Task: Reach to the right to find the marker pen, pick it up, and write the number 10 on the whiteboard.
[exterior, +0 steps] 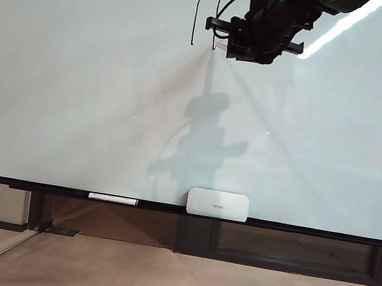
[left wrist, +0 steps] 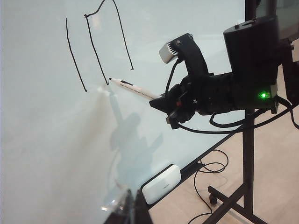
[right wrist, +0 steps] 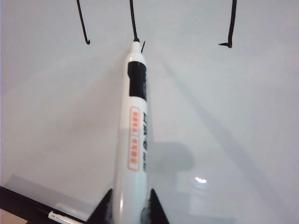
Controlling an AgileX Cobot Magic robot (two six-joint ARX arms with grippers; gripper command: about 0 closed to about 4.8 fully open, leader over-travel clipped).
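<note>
Up high, right tool clamps slim white marker pen, tip just off glossy whiteboard; left tool partly seen.

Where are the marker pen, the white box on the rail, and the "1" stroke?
marker pen (right wrist: 133,140): right wrist view, mid-barrel.
white box (exterior: 218,204): exterior view, front face.
"1" stroke (left wrist: 74,56): left wrist view, mid-line.
</note>
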